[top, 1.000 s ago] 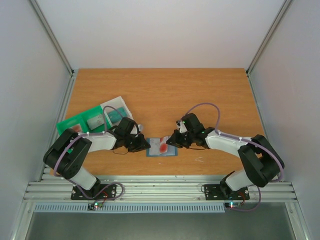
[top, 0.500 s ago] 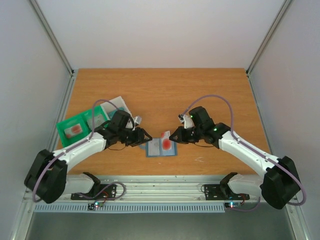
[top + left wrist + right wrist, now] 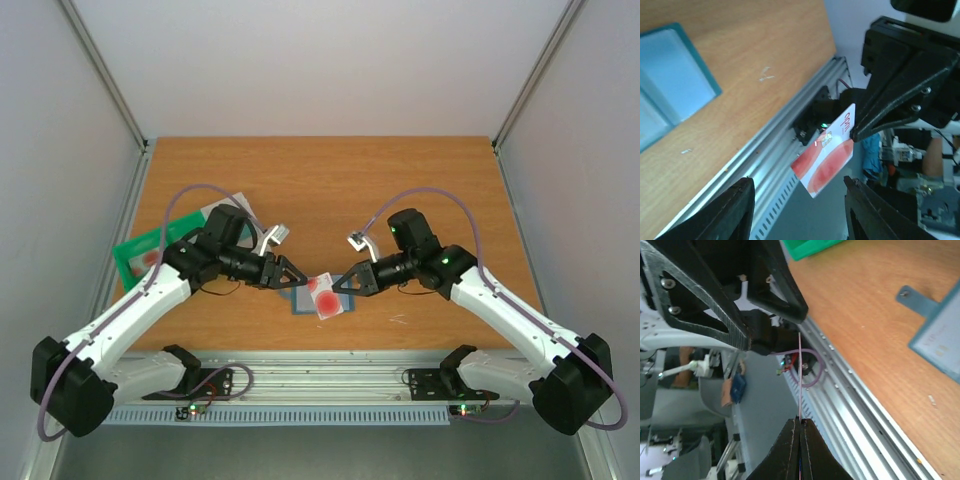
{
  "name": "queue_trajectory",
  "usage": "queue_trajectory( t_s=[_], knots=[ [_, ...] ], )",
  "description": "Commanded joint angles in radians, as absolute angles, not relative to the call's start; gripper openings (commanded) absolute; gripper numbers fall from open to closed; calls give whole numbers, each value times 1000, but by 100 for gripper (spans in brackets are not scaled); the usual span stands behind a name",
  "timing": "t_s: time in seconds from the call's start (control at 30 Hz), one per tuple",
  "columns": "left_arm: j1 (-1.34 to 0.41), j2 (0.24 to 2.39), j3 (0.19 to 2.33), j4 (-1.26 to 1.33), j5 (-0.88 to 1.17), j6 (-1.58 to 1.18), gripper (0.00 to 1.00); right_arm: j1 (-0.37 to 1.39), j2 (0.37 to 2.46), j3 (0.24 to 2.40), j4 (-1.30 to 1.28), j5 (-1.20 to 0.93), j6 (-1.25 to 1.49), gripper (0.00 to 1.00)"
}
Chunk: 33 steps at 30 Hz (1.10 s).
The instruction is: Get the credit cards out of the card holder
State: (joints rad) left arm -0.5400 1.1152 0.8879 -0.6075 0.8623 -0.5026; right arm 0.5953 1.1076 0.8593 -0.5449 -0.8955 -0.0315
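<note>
The credit card (image 3: pixel 325 294) that matters now, white with a red circle, hangs in the air above the card holder (image 3: pixel 299 304), which lies flat on the table (image 3: pixel 420 180) between the two arms. The right gripper (image 3: pixel 341 284) is closed on this card and pinches it only at one end, so most of the card sticks out free. The left gripper (image 3: pixel 290 275) stands at the card with its fingers half open and the free end between them. A reddish thing (image 3: pixel 150 258), probably another card, lies in the green tray (image 3: pixel 128 264). I cannot tell if the holder has more cards inside. The danger I see is the small pinch. If the left fingers bump the free end, or close on it crookedly, the card can turn in the grip, slip out, and fall back on the holder or toward the metal rail (image 3: pixel 330 375) at the near edge.
</note>
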Motion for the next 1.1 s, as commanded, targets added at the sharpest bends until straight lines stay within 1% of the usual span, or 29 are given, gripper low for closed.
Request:
queue_trajectory(
  t_s=[0.0,0.1,0.23,0.57,0.8,0.93,1.07],
  knots=[
    [-545,1068,910,-619,1031,-456,50,593,1092,900,-558,-1058,-92,1],
    [-544,1048,903,-609,1073,-459,47,594,1092,902,-547,-1088,-91,1],
    [-545,1043,894,-635,1095,-444,40,592,1097,896,-509,-1116,-68,1],
    [-545,1043,873,-614,1091,-443,38,602,1095,888,-472,-1164,-54,1],
    [-545,1047,864,-579,1114,-467,24,611,1103,885,-463,-1171,-45,1],
    [-544,1036,860,-557,1114,-479,19,613,1109,884,-460,-1165,-45,1],
    [-545,1028,841,-504,1127,-515,11,616,1114,884,-463,-1167,-48,1]
  ],
)
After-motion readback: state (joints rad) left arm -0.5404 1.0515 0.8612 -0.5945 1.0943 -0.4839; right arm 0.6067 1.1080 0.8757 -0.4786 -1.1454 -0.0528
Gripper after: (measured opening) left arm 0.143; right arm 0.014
